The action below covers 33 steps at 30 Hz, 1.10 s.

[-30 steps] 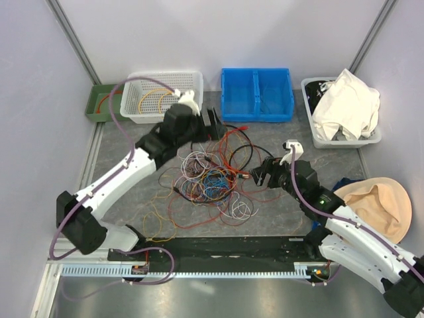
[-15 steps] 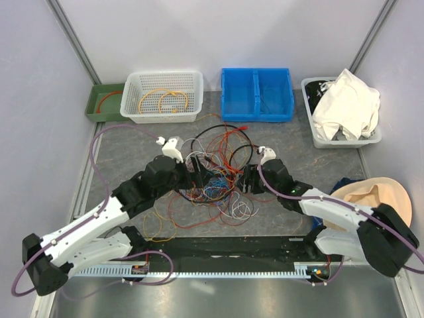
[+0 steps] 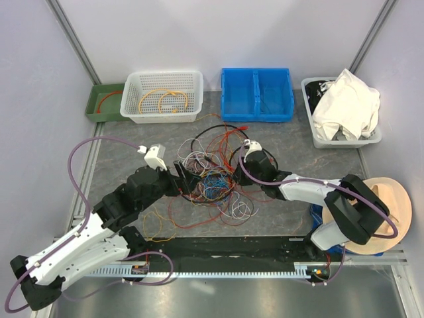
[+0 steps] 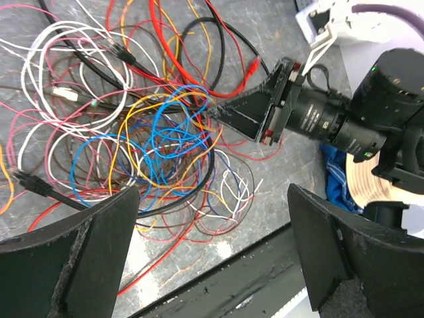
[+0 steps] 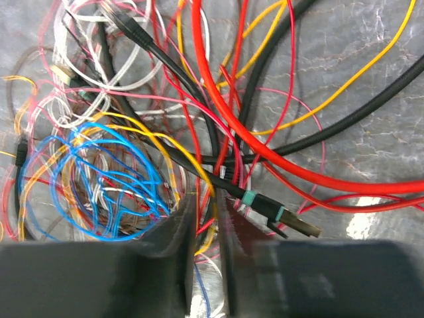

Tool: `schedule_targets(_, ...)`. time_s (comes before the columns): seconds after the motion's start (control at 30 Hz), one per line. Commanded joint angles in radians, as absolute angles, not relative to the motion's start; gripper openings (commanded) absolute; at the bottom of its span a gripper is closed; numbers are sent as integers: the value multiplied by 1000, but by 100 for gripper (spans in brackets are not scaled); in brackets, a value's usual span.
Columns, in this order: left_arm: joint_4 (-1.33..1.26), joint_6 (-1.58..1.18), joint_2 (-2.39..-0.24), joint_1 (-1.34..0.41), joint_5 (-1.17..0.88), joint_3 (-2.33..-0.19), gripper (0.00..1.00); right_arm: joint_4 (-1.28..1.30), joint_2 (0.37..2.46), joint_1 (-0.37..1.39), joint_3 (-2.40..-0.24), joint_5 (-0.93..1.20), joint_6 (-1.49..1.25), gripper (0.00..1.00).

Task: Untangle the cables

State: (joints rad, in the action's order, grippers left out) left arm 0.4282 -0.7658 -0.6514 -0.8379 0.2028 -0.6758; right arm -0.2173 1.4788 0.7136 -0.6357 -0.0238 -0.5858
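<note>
Top view: the cables (image 3: 209, 177) are lying in one jumble, between the left gripper (image 3: 180, 177) and the right gripper (image 3: 237, 173).

Left wrist view: the left gripper is gaping wide above the heap, holding nothing.

Right wrist view: the right gripper's jaws are standing nearly together with a few of them in the gap; whether they are pinching, I cannot tell. Pulling here risks dragging the whole knot, because so many are crossing.

We find no readable text, label, brand or number in any view. Nothing legible shows on the cables (image 3: 211, 179), the white basket (image 3: 165, 116) or the blue bin (image 3: 257, 114). Any marks there are too small or too blurred to make out.
</note>
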Motion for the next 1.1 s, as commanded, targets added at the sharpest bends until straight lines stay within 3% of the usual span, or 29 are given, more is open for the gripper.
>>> schedule_targets(0.0,457,-770,-643,-841,253,-673,100,-262,1447,716,-660,-46,-589,11)
schedule_targets(0.13,462,-761,-614,-841,307,-686,100,-177,1272,736,-689,-95,-572,0)
schedule_targets(0.33,428,-701,-568,-839,411,-758,100,38,1047,788,-866,-144,-519,0)
schedule_targets(0.57,208,-540,-560,-839,388,-775,100,273,976,790,-1117,-109,-477,0)
schedule_targets(0.93,-557,-385,-669,-839,8,-523,100,388,917,790,-1236,-57,-482,0)
schedule_targets(1.07,-706,-379,-727,-839,-103,-495,99,413,897,790,-1236,-52,-480,0)
